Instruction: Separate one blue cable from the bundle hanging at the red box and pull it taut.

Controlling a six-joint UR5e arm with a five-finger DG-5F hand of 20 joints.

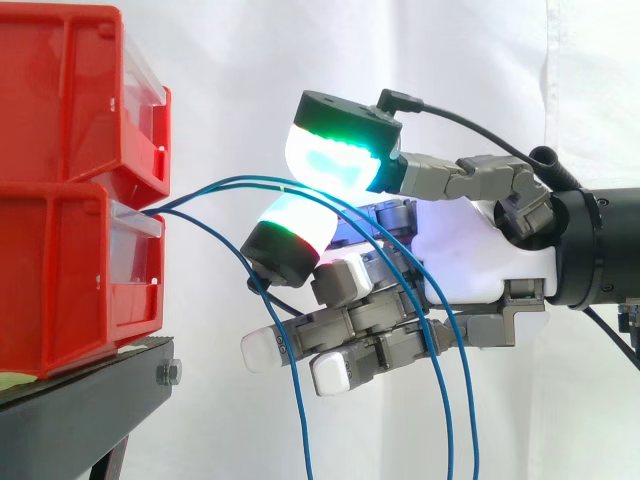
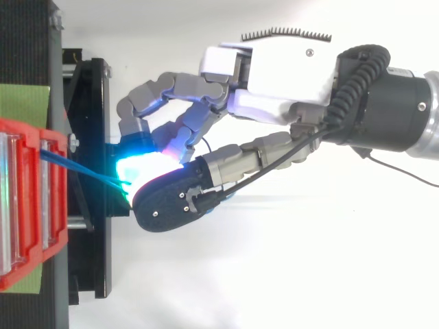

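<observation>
Several thin blue cables come out between the two stacked red bins on the left, arc to the right and hang down. My hand reaches in from the right, just off the bins' front. Its green-glowing thumb pad sits right above a red-and-green glowing finger pad, and the top blue cable runs between them, pinched. The other strands drape across the lower curled fingers. From above, the hand covers the pinch, and the cables run from the bin to it.
The red bins stand on a black stand whose edge juts toward the hand. A white curtain hangs behind. Open room lies below and to the right of the hand.
</observation>
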